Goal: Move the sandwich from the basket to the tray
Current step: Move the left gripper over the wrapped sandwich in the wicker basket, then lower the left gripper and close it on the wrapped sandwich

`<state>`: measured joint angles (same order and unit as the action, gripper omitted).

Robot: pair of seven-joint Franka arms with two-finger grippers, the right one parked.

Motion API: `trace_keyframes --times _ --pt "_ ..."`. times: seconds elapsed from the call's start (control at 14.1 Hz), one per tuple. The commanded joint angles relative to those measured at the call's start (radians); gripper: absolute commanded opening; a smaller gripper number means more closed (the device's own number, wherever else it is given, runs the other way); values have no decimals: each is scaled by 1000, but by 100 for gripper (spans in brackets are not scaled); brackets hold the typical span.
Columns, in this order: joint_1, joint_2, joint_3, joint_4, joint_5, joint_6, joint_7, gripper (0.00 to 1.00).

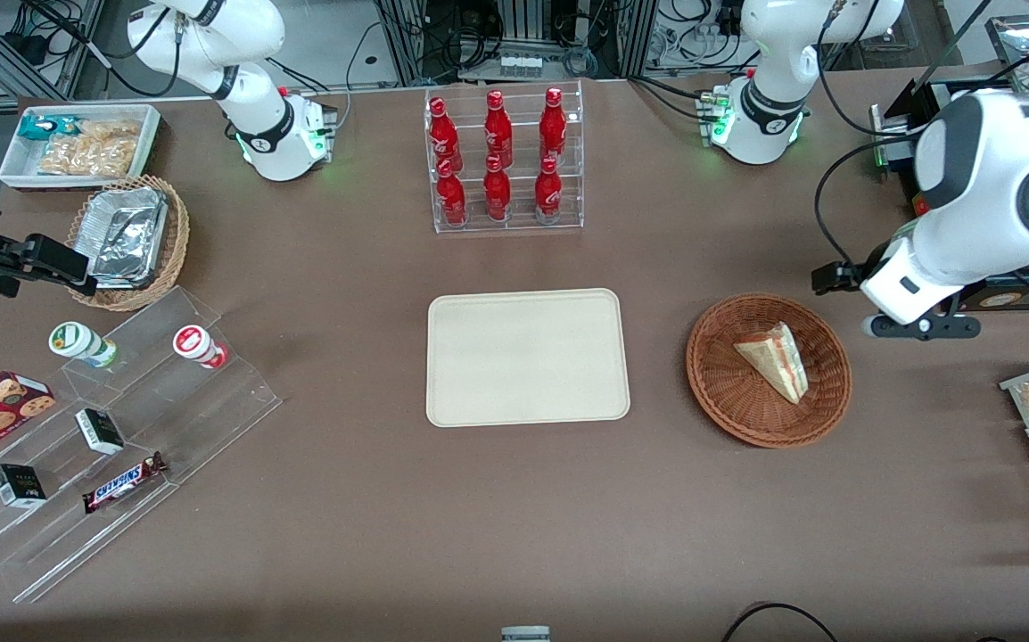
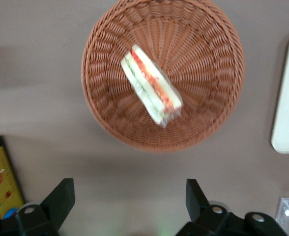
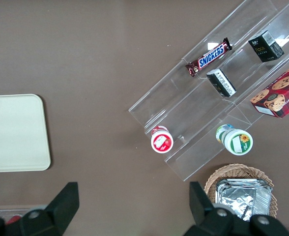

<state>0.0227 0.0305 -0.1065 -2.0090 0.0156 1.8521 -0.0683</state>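
Sandwich [image 1: 775, 359] lies in the shallow brown basket [image 1: 720, 392], a wrapped wedge resting on its broad face with the striped filling edge turned up and its point aimed at the front camera. It sits a little off the basket's middle, not touching the rim. It looks light and soft, the bread likely to squash under a hard pinch, and the clear film around it may be slippery; a gentle grip across the two bread faces near the thick end seems the safest hold. Level with the basket, toward the parked arm's end of the table, the cream tray [image 1: 528, 357] sits bare. Farther from the front camera than the basket, the gripper [image 2: 130, 199] hangs above the table with its fingers [image 2: 61, 199] spread wide, holding nothing.
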Motion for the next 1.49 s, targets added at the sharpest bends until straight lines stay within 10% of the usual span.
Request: trace_keyframes --times 0.0,0.78,1.42 --pt "-10 -26 7 -153 -2 198 -67 100" --pt "-81 97 5 -243 -2 508 -784 100" --pt "-50 196 10 -238 -9 549 -824 93"
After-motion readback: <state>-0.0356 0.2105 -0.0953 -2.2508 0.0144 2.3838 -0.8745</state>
